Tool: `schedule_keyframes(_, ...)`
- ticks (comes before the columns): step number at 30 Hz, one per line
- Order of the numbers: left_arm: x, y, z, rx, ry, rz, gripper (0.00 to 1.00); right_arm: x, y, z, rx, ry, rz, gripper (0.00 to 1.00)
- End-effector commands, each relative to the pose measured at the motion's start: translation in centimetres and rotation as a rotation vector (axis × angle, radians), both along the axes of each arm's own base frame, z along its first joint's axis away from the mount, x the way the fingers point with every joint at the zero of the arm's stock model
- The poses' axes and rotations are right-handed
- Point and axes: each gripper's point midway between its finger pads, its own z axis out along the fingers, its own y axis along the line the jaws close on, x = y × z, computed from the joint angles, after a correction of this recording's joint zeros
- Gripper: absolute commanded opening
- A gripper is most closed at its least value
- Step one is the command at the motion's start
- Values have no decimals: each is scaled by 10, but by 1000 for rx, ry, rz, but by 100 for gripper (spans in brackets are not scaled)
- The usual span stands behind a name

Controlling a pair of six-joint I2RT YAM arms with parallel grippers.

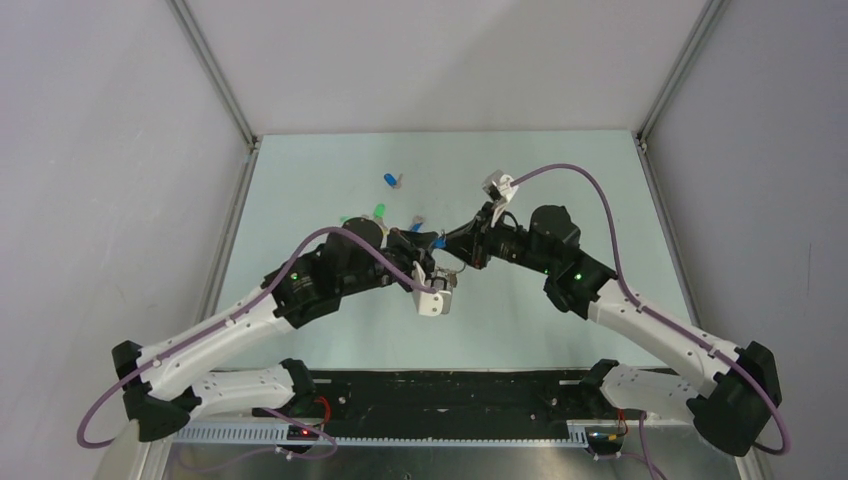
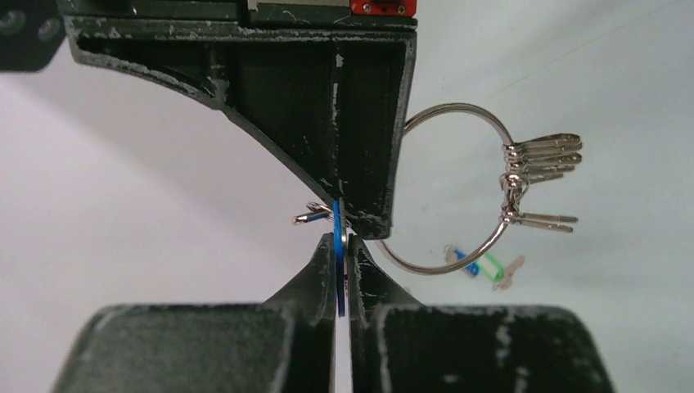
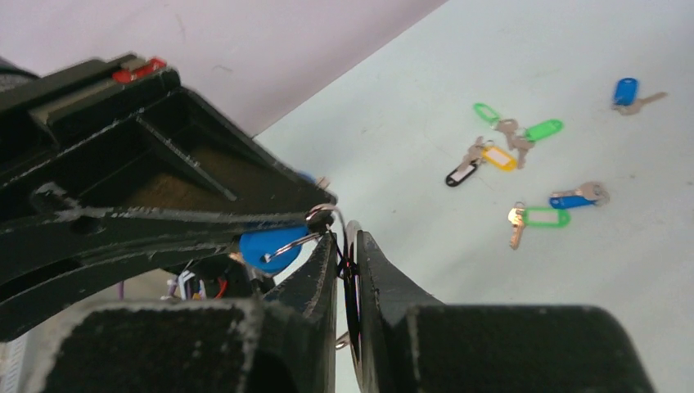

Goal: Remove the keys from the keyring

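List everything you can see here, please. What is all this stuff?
thin round silver metal keyring: one, silver, held up between both pincers
plain silver metal clips: small bunch, exact count unclear, hanging on the keyring
blue-capped key: one, blue, pinched in the left pincer
loose keys with coloured plastic tags: about seven tags in green, blue, yellow and black, lying on the table
table: one, pale green
left pincer: one, black, shut on the blue-capped key
right pincer: one, black, shut on the keyring
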Motion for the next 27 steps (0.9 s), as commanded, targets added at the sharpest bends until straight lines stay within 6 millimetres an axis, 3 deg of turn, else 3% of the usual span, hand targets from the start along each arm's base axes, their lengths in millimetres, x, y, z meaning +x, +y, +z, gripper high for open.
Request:
schedule_keyframes(1, -71, -33, -51, -32, 372, -248, 0, 50, -45, 78, 199, -146, -307, 0)
schedule_keyframes(8, -88, -45, -53, -133, 512, -280, 0, 71, -67, 66, 162, -143, -468, 0)
schedule_keyframes(13, -89, -47, -64, -137, 583, -250, 0, 62, -61, 66, 170, -209, -417, 0)
schedule_keyframes(17, -81, -46, -58, -154, 567, -213, 0, 51, -59, 75, 183, -259, -410, 0)
schedule_keyframes(20, -82, -44, -50, -169, 525, -233, 0, 58, -71, 74, 227, -179, -483, 0)
schedule_keyframes(27, -83, -41, -58, -161, 542, -228, 0, 57, -90, 88, 407, 13, -534, 0)
